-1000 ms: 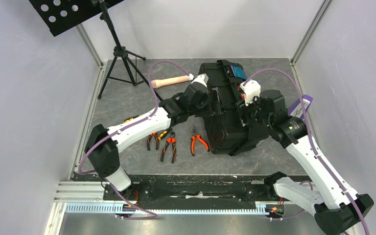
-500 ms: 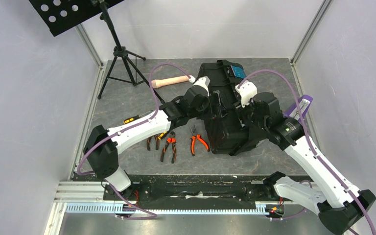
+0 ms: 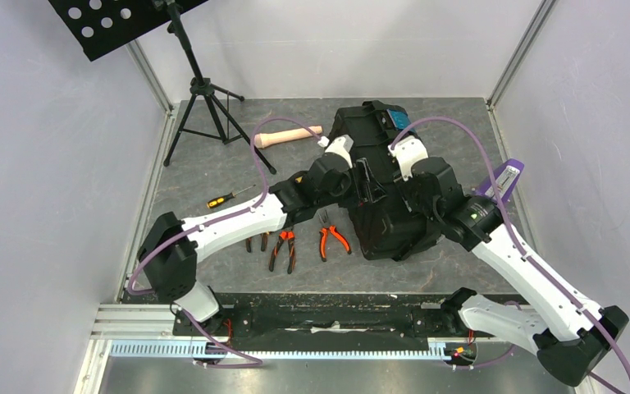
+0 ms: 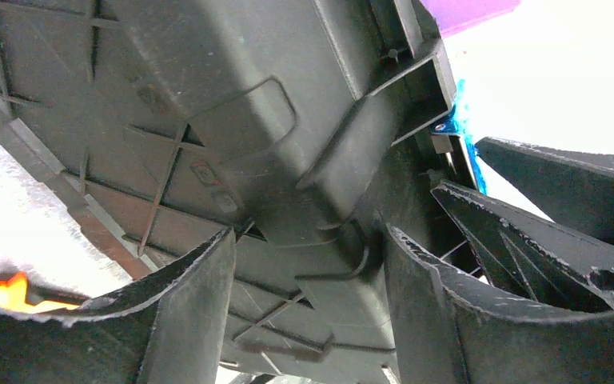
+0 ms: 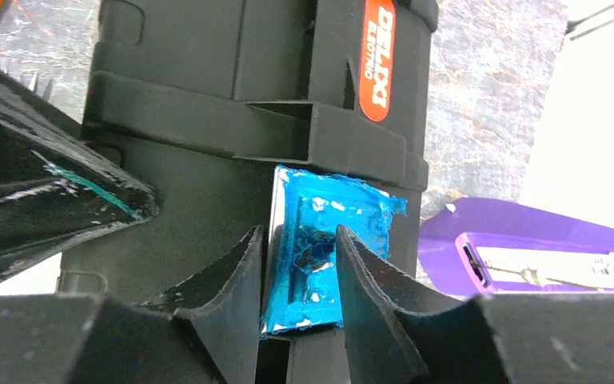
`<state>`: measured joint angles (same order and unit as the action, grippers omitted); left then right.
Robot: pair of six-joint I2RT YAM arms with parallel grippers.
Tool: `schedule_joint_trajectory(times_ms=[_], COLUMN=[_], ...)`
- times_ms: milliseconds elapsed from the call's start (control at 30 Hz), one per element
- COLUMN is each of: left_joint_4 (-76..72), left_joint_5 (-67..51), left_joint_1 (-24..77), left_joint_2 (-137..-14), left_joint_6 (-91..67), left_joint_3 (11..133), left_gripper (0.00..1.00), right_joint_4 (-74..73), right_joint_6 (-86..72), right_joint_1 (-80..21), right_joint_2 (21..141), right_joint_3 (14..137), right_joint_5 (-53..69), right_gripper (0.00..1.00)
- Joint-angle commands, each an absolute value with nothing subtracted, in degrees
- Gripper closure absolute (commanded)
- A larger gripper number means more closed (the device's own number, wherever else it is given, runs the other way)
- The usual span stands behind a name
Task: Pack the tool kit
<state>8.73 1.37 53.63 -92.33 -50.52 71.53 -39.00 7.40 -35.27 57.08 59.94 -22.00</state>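
**Technician:** Status of the loose tools, nearest row first?

**Inspector:** Orange-and-black pliers lie on the table just left of the toolbox. Two pairs are in plain view, and a third is partly under the left arm. None is inside the toolbox. A yellow-and-black screwdriver lies farther back and to the left, also loose. No second screwdriver can be made out.

**Technician:** Position of the toolbox?

**Inspector:** The toolbox sits at mid-table between the two arms, skewed to the table edges. It appears tipped rather than level, and the left wrist view shows a ribbed black face of it. Whether the lid is unlatched cannot be told.

**Technician:** Jaw condition, left arm?

**Inspector:** The left gripper stands at the toolbox's left flank with its jaws wide. A moulded ridge shows between them. No grip is visible.

**Technician:** Right arm?

**Inspector:** The right gripper has narrow jaws set astride a blue latch below the red-labelled handle. Whether they pinch the latch cannot be told.

**Technician:** Items beyond?

**Inspector:** A beige handle lies behind the left arm, and a purple object lies right of the toolbox. Neither appears to belong to the kit.

**Technician:** Progress?

**Inspector:** Judged early. The step in hand appears to be opening the toolbox. Every visible tool is yet to be loaded, and the lid is then to be closed and latched.
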Motion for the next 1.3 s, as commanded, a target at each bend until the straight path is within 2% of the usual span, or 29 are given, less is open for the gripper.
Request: schedule_joint_trajectory(times_ms=[0, 200, 633, 967, 1133, 1267], left_joint_4=[20.3, 17.8, 15.9, 15.0, 14.0, 13.7], left_joint_5=[9.1, 6.5, 2.2, 1.0, 1.0, 3.2], left_joint_1=[51.9, 48.6, 47.6, 47.3, 47.1, 47.0], left_joint_2=[-96.4, -97.3, -101.9, -102.6, -100.9, -95.2], left_joint_6=[-52.3, -56.7, -57.3, -57.0, -56.7, -55.0], left_joint_3=[60.2, 51.2, 50.0, 49.8, 49.3, 51.6], left_gripper=[0.33, 0.35, 0.36, 0.35, 0.34, 0.26], right_joint_4=[-44.7, -43.5, -31.3, -15.7, -15.4, -23.7], right_joint_6=[8.2, 9.1, 16.2, 28.3, 26.8, 21.4], right_joint_1=[-34.7, -34.8, -34.8, -34.8, -34.8, -34.8], right_joint_2=[56.5, 53.8, 51.9, 52.0, 52.2, 54.0], right_joint_3=[62.5, 65.3, 72.7, 74.8, 76.5, 77.5], right_joint_5=[-38.4, -47.8, -59.1, -65.6, -59.6, -51.7], right_gripper=[0.65, 0.68, 0.78, 0.79, 0.79, 0.73])
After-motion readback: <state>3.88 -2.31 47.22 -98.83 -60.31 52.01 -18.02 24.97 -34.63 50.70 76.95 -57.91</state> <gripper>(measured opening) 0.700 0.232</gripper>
